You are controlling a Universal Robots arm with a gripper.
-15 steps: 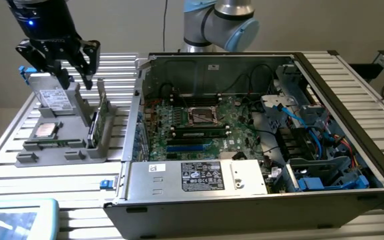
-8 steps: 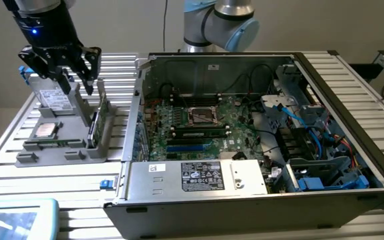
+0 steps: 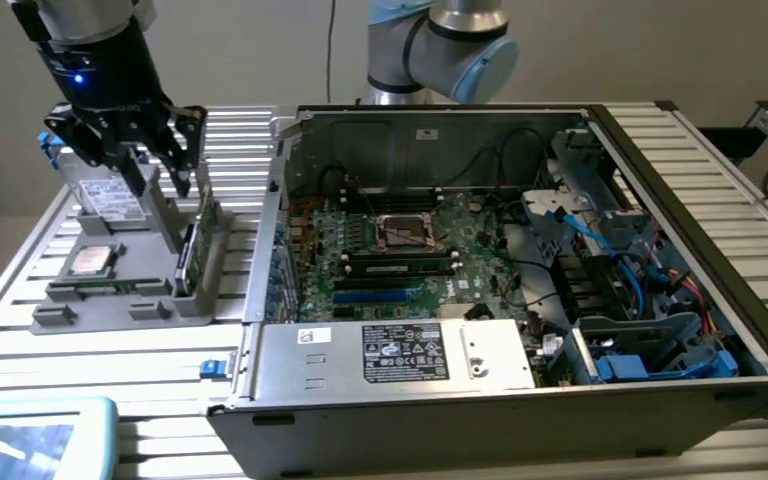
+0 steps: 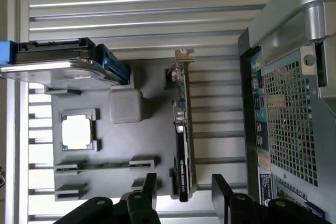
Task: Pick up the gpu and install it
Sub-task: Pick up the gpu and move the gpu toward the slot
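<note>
The gpu (image 3: 197,245) (image 4: 182,129) is a thin dark card with a silvery end bracket. It stands on edge in a slot of the grey holder (image 3: 131,305) (image 4: 149,140) at the exterior view's left. My gripper (image 3: 157,172) (image 4: 184,187) hangs above the holder and over the card, open. Its two black fingers straddle the line of the card's edge without touching it. Nothing is held. The open computer case (image 3: 624,130) lies to the exterior view's right, with its motherboard (image 3: 398,250) exposed.
The holder also carries a silver hard drive (image 3: 111,200) (image 4: 52,64), a processor chip (image 3: 91,258) (image 4: 77,131) and a narrow memory stick (image 3: 104,290) (image 4: 105,165). The case's perforated rear wall (image 4: 289,103) stands close beside the holder. A pale blue teach pendant sits at the near corner.
</note>
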